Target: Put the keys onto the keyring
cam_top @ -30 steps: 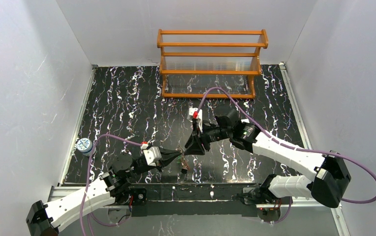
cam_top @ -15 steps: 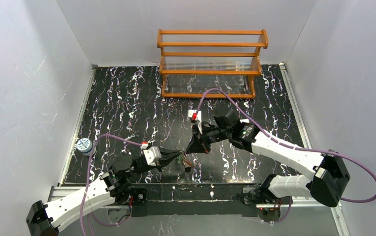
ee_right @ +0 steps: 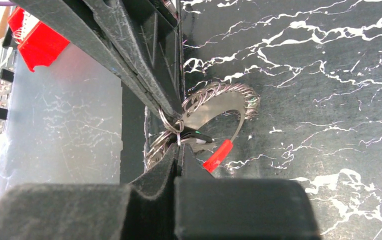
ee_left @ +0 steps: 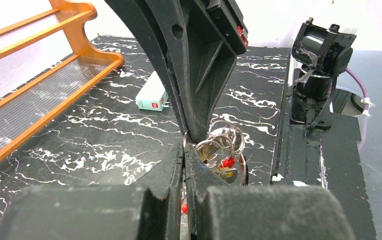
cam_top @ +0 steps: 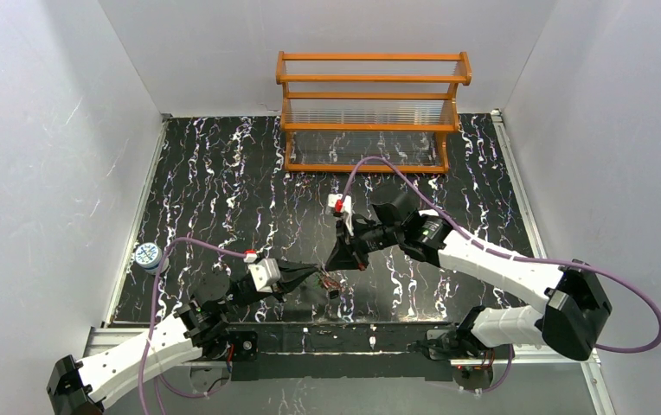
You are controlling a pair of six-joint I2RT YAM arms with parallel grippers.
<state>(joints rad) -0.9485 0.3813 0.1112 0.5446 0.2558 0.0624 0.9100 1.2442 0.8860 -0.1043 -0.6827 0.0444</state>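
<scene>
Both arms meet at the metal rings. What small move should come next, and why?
Probably the right arm's fingers should ease away from the left arm's fingers: both pairs are shut, tip to tip, on the same cluster of thin silver metal rings, so a gap must open.

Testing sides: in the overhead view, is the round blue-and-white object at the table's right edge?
No, the round blue-and-white object sits at the left edge of the table.
</scene>
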